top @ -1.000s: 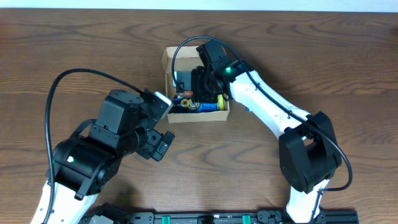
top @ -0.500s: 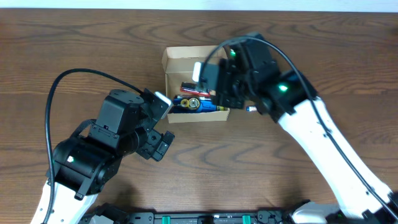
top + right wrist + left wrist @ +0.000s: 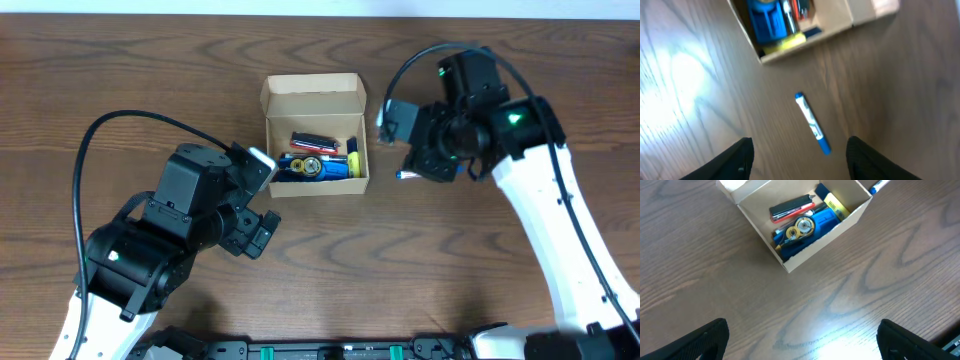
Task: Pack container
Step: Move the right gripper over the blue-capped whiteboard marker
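The container [image 3: 312, 92] is a tan cardboard box with its lid flap open at the far side. It holds a red pen [image 3: 312, 139], a blue tool [image 3: 320, 168] and a yellow marker [image 3: 354, 160]. It also shows in the left wrist view [image 3: 820, 250] and the right wrist view [image 3: 805, 45]. A blue-and-white marker [image 3: 812, 123] lies on the table just right of the box [image 3: 405, 176]. My right gripper [image 3: 802, 160] is open and empty above that marker. My left gripper [image 3: 802, 345] is open and empty, in front and left of the box.
The wood table [image 3: 120, 80] carries only the box and the loose marker. My left arm's cable [image 3: 100, 130] loops over the left side. A black rail [image 3: 330, 350] runs along the front edge.
My right gripper has pulled out of the box and swung right, and now hangs over the loose blue marker. The left arm has not moved.
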